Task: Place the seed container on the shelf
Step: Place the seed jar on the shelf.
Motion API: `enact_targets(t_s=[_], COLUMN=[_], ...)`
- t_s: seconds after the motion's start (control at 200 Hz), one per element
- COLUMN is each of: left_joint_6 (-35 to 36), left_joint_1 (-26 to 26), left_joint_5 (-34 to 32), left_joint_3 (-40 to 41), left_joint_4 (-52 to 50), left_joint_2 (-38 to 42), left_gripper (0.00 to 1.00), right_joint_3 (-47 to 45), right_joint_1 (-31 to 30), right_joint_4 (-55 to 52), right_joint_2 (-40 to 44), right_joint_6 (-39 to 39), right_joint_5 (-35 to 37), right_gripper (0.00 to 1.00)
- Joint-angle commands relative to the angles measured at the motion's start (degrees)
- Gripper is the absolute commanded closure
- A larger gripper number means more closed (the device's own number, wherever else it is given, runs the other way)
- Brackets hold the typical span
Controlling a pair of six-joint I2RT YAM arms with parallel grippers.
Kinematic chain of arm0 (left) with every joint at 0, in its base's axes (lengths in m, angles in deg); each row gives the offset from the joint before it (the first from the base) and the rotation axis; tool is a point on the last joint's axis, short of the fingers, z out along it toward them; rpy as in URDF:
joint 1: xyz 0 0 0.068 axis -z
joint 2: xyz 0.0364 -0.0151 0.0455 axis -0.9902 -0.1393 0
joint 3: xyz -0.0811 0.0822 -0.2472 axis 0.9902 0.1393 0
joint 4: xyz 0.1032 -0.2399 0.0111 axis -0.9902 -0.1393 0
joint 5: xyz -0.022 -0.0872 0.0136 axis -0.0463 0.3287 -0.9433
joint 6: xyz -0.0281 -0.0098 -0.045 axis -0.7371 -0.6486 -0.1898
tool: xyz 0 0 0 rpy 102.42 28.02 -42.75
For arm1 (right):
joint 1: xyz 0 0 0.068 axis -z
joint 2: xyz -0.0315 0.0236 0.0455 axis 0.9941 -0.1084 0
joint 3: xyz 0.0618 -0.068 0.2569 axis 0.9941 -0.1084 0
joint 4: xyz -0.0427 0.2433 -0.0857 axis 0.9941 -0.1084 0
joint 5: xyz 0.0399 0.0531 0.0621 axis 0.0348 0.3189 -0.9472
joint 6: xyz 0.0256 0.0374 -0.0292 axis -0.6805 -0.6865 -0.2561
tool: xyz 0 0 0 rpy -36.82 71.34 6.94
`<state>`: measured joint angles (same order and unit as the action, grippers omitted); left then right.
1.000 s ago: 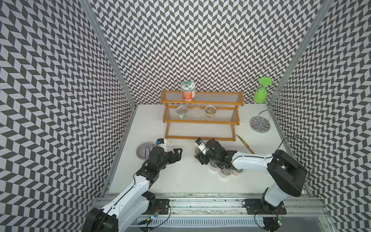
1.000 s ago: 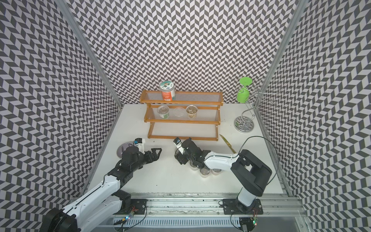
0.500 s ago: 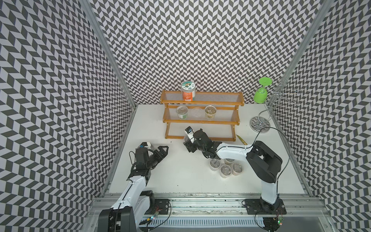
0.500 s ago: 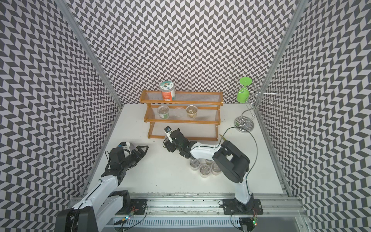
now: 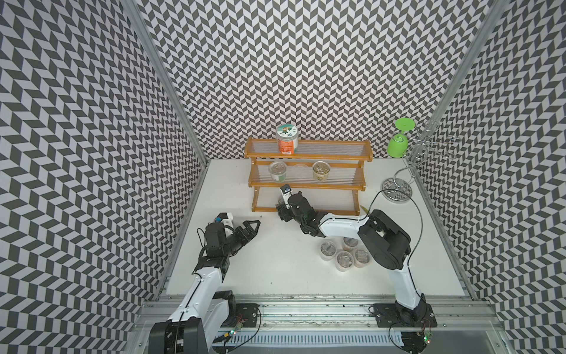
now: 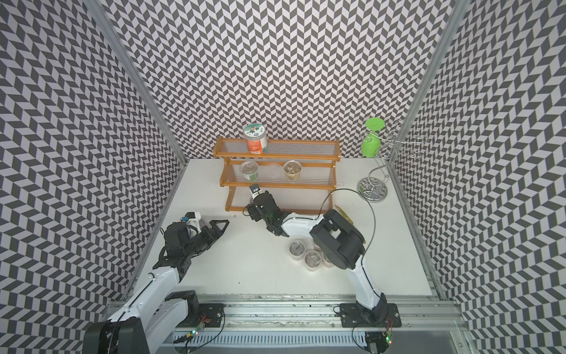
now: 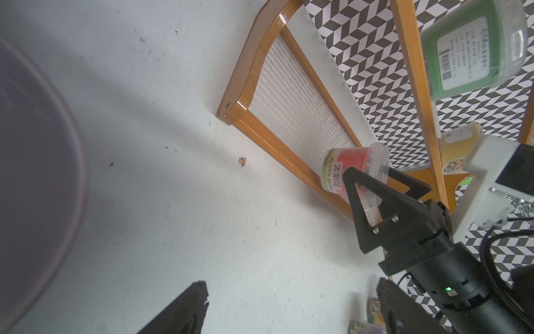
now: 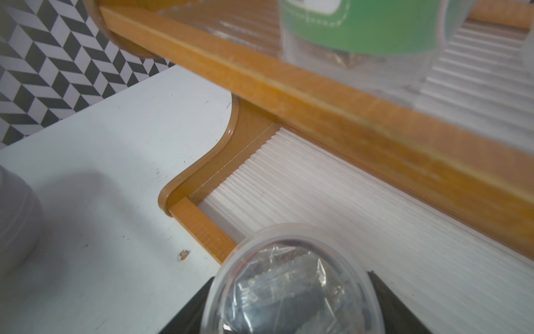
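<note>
Empty left claw (image 5: 249, 230), right claw (image 5: 282, 211) with seed container (image 7: 346, 167) at the shelf (image 5: 337, 186).
The left claw hangs wide open over the desk (image 5: 275, 275), gripping nothing. The right claw is clamped on the tilted seed container at the front rail of the bottom tier, near its left end; contact with the rail cannot be told. Two pots (image 5: 321, 171) stand on the middle tier, a tall jar (image 5: 287, 139) on top. Four loose pots (image 5: 344, 260) cluster on the desk further right.

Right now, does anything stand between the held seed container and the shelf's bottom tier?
Nothing visible does. The seed container, in the right gripper, is at the bare left end of the bottom tier of the shelf; the green-labelled jar stands one tier up.
</note>
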<state>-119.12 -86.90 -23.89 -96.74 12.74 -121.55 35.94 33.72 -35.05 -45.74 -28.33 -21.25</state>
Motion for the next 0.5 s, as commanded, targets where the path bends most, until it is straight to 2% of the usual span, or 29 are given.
enact_targets(t_s=[0.0,0.496], left_joint_6=[1.2,1.7], left_joint_1=[-0.3,-0.3], left_joint_5=[1.3,2.0], left_joint_3=[-2.1,-3.4], left_joint_4=[-0.7,-1.5], left_joint_2=[0.7,0.8], left_gripper=[0.05,0.05], right_joint_3=[2.9,17.2], right_joint_1=[0.0,-0.2], right_joint_4=[5.3,0.5], right_joint_2=[-2.3,-12.8], right_joint_6=[-1.5,-1.9], right_joint_5=[3.6,3.9], right_gripper=[0.26,0.24])
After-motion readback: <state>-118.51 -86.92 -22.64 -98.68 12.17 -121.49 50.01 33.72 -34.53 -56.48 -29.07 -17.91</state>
